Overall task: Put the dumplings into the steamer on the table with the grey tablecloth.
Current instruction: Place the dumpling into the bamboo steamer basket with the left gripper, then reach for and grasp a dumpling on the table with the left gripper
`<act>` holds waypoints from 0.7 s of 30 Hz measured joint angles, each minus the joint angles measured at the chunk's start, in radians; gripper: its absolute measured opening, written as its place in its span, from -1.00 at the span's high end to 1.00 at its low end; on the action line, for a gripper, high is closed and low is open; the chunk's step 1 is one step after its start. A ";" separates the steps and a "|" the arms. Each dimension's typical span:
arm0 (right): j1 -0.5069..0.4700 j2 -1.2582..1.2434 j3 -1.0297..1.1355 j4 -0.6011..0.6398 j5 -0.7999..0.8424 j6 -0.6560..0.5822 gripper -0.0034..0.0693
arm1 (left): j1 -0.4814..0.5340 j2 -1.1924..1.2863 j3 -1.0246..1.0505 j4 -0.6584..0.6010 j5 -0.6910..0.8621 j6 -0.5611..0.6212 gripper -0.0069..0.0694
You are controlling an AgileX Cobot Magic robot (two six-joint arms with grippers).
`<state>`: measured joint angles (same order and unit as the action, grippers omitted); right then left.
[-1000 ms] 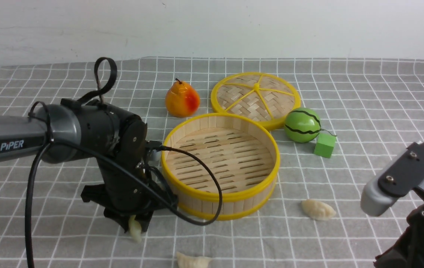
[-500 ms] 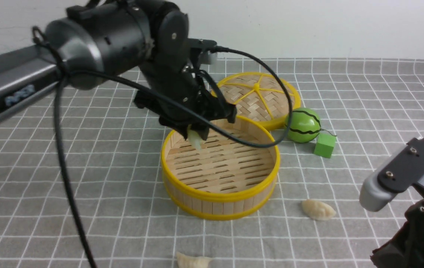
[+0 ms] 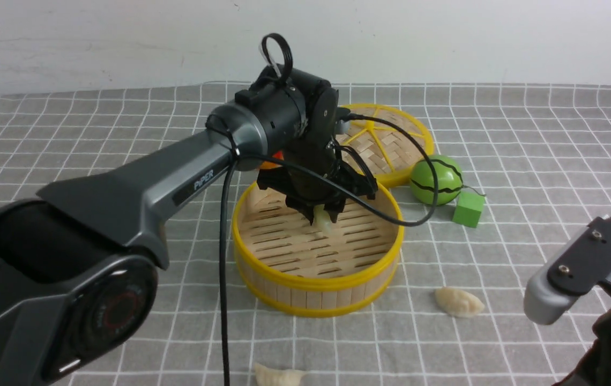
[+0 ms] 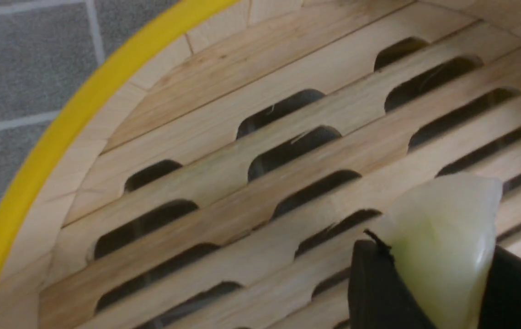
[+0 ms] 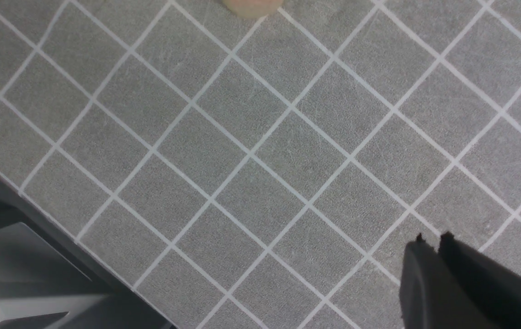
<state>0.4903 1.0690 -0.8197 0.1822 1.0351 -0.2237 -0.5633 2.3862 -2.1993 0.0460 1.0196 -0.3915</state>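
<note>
Dumpling (image 4: 452, 228) pinched in left pincer (image 4: 434, 256), inside steamer (image 3: 313, 297) wall height or just above, judging by eye. Lower gently to slatted floor, then release evenly to prevent rolling. Note smooth, greenish curved body; light bamboo strips, yellow rims. Right pincer (image 5: 433, 242): tips pressed together, nothing gripped. Two cream, pleated dumplings (image 3: 459, 302) on grey-clothed bench (image 3: 370, 354).

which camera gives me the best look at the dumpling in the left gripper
The left wrist view: the dumpling appears large there, clasped between the left gripper's fingers. The front view shows only its small lower end below the gripper; the right wrist view doesn't show it.
</note>
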 joint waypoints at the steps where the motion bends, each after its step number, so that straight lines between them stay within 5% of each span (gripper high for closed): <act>1: 0.000 0.000 0.000 0.000 0.000 0.000 0.79 | 0.000 0.010 -0.005 0.000 -0.006 0.000 0.18; 12: 0.000 0.000 0.000 0.000 -0.067 0.000 0.76 | 0.000 -0.095 -0.050 0.012 0.096 0.037 -0.71; 21: 0.000 0.000 0.000 -0.001 -0.160 0.000 0.74 | -0.013 -0.378 -0.065 0.009 0.220 0.075 -0.71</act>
<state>0.4903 1.0690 -0.8197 0.1811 0.8755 -0.2237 -0.5759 2.0087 -2.2642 0.0549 1.2396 -0.3168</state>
